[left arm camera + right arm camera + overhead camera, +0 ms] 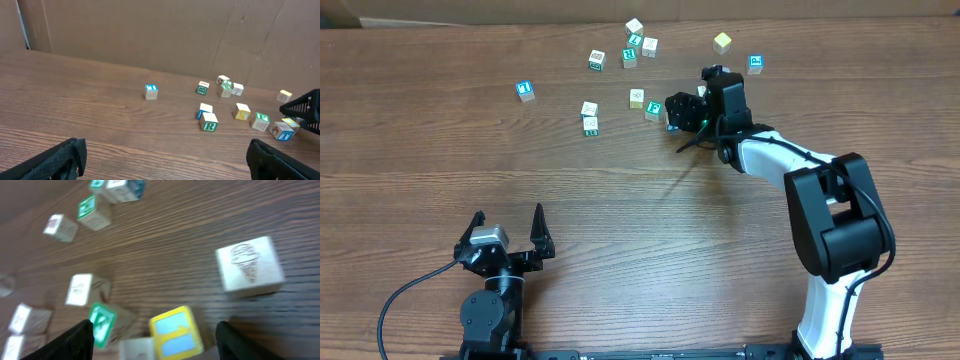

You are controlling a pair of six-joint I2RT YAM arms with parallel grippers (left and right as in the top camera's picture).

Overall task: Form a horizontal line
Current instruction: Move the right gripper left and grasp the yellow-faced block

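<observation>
No row of four touching cubes shows; the small cubes lie scattered on the far half of the table. My right gripper (678,112) is open and low over a cluster there. In the right wrist view a yellow-edged cube with a blue face (175,332) lies between its open fingers (160,342), with a white cube (137,349) and a green-faced cube (102,322) just left of it. The green-faced cube (653,110) also shows in the overhead view beside the fingers. My left gripper (510,238) is open and empty near the front edge (162,160).
Loose cubes: a blue one (526,91) far left, a pair (589,116), a cream one (636,97), a group at the back (634,45), a yellow one (722,42), a blue one (756,63). A cube with an ice-cream drawing (250,266) lies ahead of the right fingers.
</observation>
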